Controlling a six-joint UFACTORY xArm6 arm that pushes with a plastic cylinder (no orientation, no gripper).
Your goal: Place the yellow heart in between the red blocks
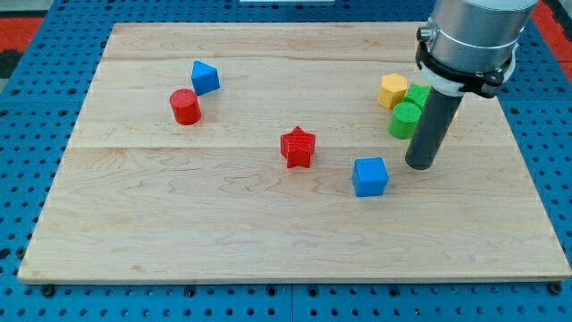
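Note:
A red cylinder [185,106] stands at the view's left and a red star [298,147] near the middle. A yellow block [391,90], its shape unclear, sits at the view's right, touching a green block [417,95]; a green cylinder [404,120] lies just below them. A sliver of another yellowish block [454,111] shows behind the rod, mostly hidden. My tip [421,166] rests on the board just below and to the right of the green cylinder, to the right of a blue cube [370,176].
A blue triangular block [205,77] sits just above and to the right of the red cylinder. The wooden board [179,233] lies on a blue pegboard surface [27,179]. The arm's grey body fills the view's top right.

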